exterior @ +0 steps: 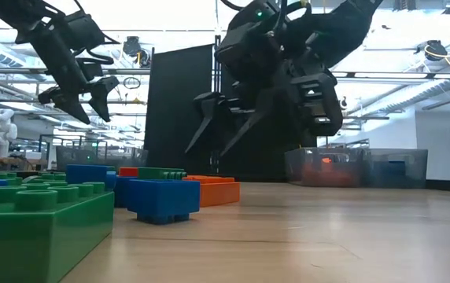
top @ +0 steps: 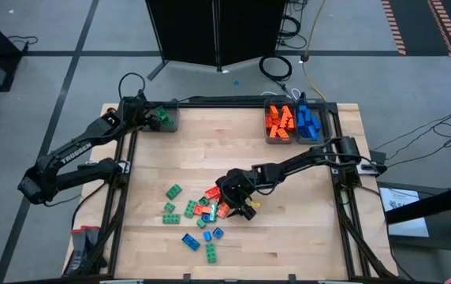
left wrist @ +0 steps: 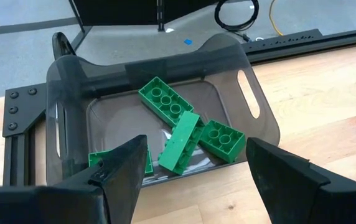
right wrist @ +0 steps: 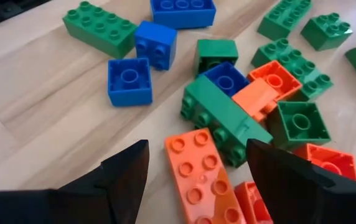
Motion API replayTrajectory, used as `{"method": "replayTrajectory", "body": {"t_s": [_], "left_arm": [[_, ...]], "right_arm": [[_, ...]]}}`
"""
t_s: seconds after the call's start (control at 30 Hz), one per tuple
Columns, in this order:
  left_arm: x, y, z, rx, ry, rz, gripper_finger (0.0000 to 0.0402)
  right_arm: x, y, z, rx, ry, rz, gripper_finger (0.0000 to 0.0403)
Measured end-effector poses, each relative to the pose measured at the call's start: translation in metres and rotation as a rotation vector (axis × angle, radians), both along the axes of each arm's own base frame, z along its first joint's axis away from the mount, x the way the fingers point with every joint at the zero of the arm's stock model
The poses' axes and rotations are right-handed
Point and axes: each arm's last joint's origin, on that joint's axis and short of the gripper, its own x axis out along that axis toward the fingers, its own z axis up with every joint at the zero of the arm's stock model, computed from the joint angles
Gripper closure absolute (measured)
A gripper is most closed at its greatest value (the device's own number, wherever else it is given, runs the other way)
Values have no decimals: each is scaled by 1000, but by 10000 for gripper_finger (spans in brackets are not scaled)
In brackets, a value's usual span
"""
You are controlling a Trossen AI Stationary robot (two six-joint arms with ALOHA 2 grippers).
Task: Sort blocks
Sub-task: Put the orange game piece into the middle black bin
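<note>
Hovering over the loose pile of blocks [top: 198, 213] near the middle of the bench [top: 288, 237], my right gripper [right wrist: 196, 168] has its jaws spread wide and empty, with a long orange block [right wrist: 200, 174] lying just between and beyond the fingertips. A long green block [right wrist: 224, 124] crowds that orange one along one side, and a second orange piece [right wrist: 246, 202] sits tight against the same side, so I judge this is the pick step: choosing the next piece out of the heap.

My left gripper [left wrist: 193, 180] hangs above the grey bin [top: 165, 118] at the far left corner of the bench, jaws also wide and holding nothing, with several green blocks [left wrist: 178, 127] lying in the bin below it. Two more bins [top: 292, 122] at the far right hold orange and blue pieces.

For the next move, I'd bring the right arm straight down so the fingers straddle the orange block across its narrow sides. The risk I see is a finger landing on the green neighbour and shoving the pile instead of gripping cleanly.
</note>
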Motion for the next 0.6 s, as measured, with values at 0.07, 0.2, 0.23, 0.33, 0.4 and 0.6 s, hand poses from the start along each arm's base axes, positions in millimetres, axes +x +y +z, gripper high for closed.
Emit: {"method": "replayTrajectory", "body": {"t_s": [0.07, 0.2, 0.23, 0.33, 0.4, 0.6], "left_arm": [[0, 0, 0, 0, 0, 1, 125], [0, 0, 0, 0, 0, 0, 125], [0, 0, 0, 0, 0, 0, 125], [0, 0, 0, 0, -1, 0, 125], [0, 0, 0, 0, 0, 0, 125], [0, 0, 0, 0, 0, 0, 125]], "right_arm": [[-1, 0, -1, -3, 9, -3, 138], [-2, 0, -2, -7, 25, -5, 138], [-2, 0, -2, -7, 29, -6, 138], [-2, 0, -3, -10, 36, -12, 138], [-1, -1, -6, -27, 38, -31, 138], [-1, -1, -22, -15, 109, -74, 138]]}}
